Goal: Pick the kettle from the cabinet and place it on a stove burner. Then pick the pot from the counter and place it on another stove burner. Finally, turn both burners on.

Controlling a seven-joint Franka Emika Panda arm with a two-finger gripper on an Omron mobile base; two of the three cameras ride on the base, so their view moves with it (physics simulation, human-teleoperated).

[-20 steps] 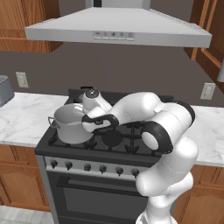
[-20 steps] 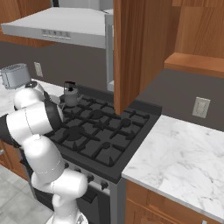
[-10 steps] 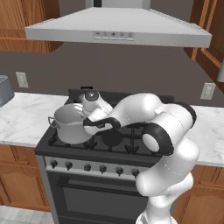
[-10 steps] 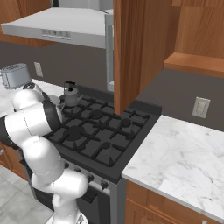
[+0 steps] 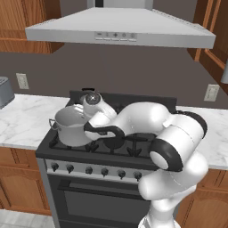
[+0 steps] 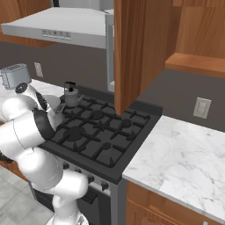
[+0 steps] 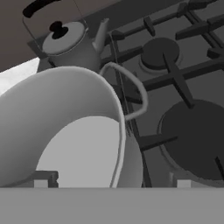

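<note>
The wide grey pot (image 5: 70, 126) stands on the front left burner of the black stove (image 5: 133, 143). My gripper (image 5: 91, 128) sits at the pot's right rim. In the hand view the gripper (image 7: 111, 180) is open, and the pot (image 7: 65, 131) wall rises between its spread tips without touching either. One loop handle (image 7: 133, 94) sticks out toward a bare burner (image 7: 192, 133). The small grey kettle (image 5: 91, 99) (image 6: 70, 94) (image 7: 70, 43) stands upright on the back left burner, just behind the pot. The wooden cabinet (image 6: 140, 48) hangs above with its brown door (image 6: 110, 48) open.
White marble counter (image 5: 22, 120) (image 6: 184, 154) runs on both sides of the stove. A grey toaster (image 6: 15, 75) sits on the left counter. The range hood (image 5: 116, 31) overhangs the burners, and dark knobs (image 5: 89, 170) line the stove front. The right-hand burners (image 6: 125, 123) are bare.
The fingers have spread apart and let go of the pot's rim. The pot stays on the front left burner and the kettle has not moved.
</note>
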